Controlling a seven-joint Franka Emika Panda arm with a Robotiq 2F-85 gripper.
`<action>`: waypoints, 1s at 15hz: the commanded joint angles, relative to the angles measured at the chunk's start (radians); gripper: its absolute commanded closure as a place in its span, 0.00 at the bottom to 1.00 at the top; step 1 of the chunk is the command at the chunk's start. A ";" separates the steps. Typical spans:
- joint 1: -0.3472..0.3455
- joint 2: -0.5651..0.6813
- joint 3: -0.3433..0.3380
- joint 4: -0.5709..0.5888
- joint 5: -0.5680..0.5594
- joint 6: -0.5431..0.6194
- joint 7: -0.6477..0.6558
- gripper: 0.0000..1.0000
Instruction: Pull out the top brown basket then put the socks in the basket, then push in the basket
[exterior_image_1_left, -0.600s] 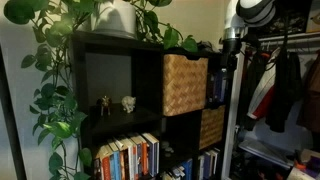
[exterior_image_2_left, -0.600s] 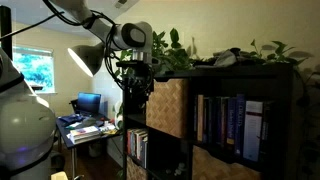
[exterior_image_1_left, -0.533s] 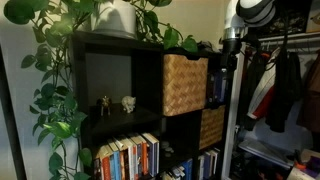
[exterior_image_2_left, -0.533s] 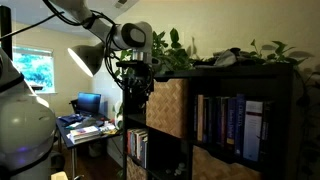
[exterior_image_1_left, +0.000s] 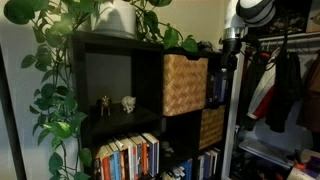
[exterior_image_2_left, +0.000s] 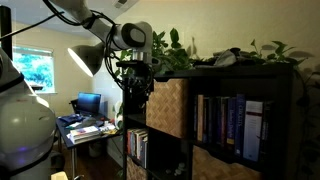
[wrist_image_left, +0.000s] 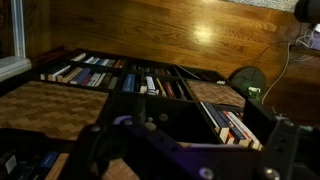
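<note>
The top brown basket (exterior_image_1_left: 185, 85) sat inside its hole at the top middle of the shelf (exterior_image_1_left: 105, 50). The gripper (exterior_image_2_left: 136, 88) hung near the basket, open wide and holding nothing. Nothing looked done yet. Pulling out, putting socks in and pushing back were all left.

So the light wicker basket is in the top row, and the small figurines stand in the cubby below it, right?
No. In an exterior view the small figurines stand in the cubby beside the light wicker basket, in the same top row.
</note>
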 joint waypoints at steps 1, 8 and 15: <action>-0.027 0.014 0.023 0.017 -0.010 0.012 0.084 0.00; -0.097 0.047 0.073 0.140 0.000 0.018 0.438 0.00; -0.118 0.053 0.086 0.179 0.002 0.058 0.578 0.00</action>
